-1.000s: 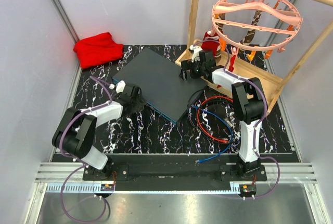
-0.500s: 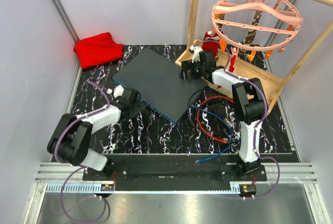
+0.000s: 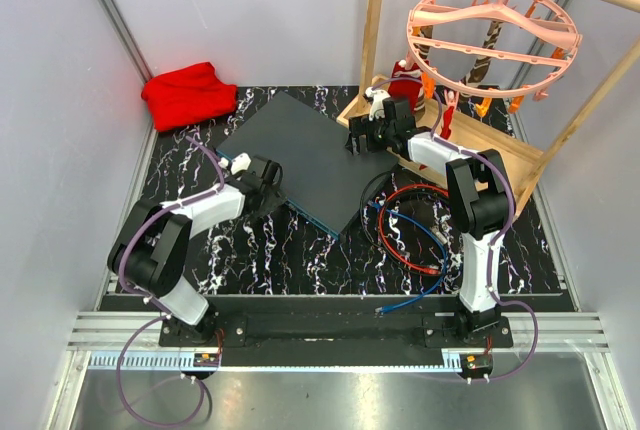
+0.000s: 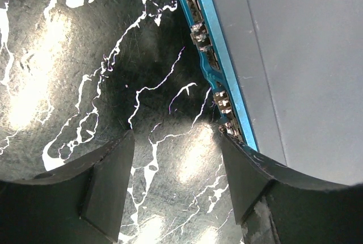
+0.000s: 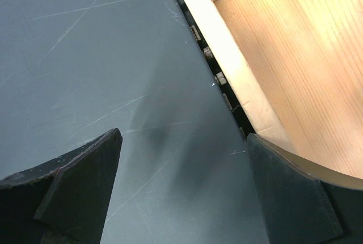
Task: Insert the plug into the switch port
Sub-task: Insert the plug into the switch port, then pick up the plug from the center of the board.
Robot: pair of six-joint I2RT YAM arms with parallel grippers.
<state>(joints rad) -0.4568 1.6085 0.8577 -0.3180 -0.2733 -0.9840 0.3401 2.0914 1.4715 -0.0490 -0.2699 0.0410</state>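
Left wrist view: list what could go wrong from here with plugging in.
1. The left gripper is open and empty beside the switch, at its teal port edge. The cables lie coiled to the switch's right, so no plug is in hand.
2. One finger sits almost against that edge; closing or advancing may shove the switch.
3. The right gripper, open over the switch's back edge, could catch the wooden tray.

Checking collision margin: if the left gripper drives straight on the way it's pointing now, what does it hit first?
Likely the marbled mat, seen between the open fingers of the left gripper. The switch sits just to one side, its teal port edge close by one finger, which might clip it; depth is unclear.
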